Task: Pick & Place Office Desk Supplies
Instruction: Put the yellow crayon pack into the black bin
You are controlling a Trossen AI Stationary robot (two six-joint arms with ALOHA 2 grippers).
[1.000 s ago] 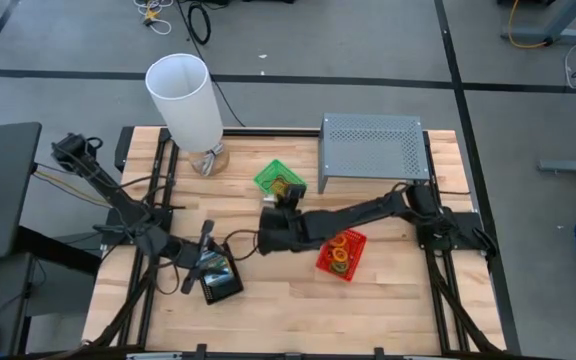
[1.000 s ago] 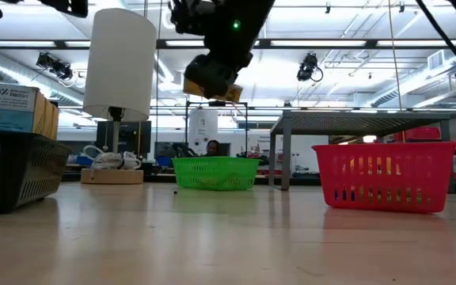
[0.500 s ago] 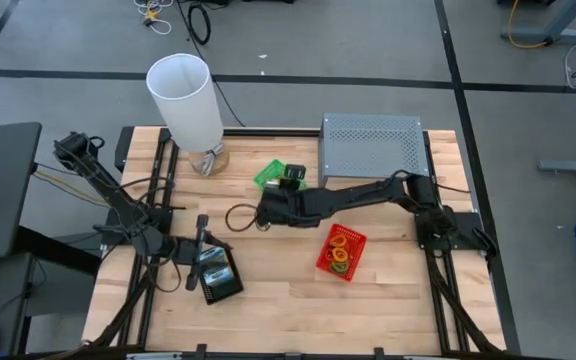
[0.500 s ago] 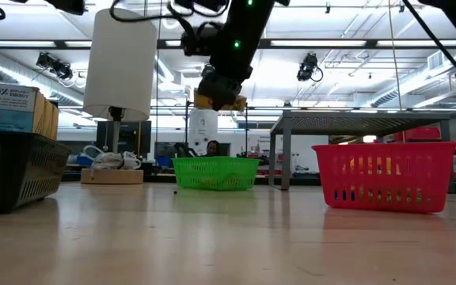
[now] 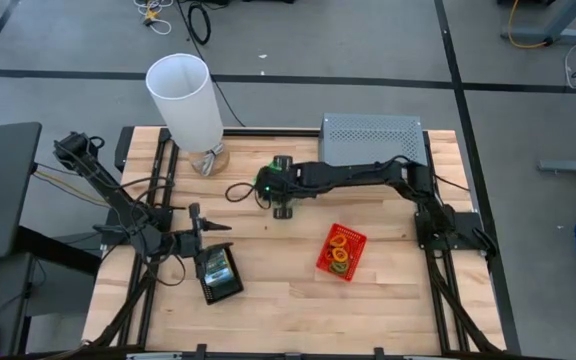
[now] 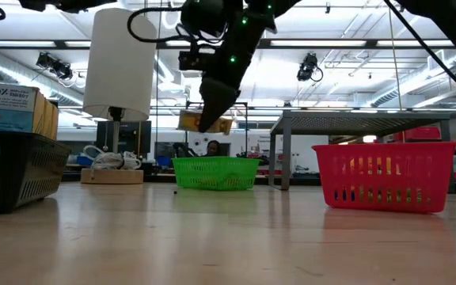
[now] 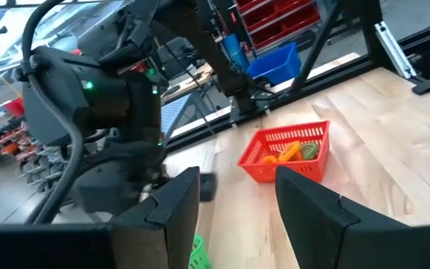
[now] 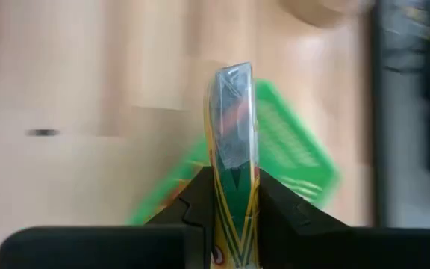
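While above green tray (image 6: 215, 172), right jaws (image 8: 232, 196) — apparently — clamp crayon box (image 8: 232, 161)

— What sort of place was it?
— A robotics lab or workshop: a wooden workbench (image 5: 388, 290) stood on a grey concrete floor (image 5: 68, 40) with loose cables (image 5: 198, 20).
— Anything else?
— Ceiling strip lights (image 6: 418, 55) and red storage bins (image 7: 275, 15) behind.

Green tray (image 5: 266, 178) mostly hidden beneath right arm; contents indiscernible.
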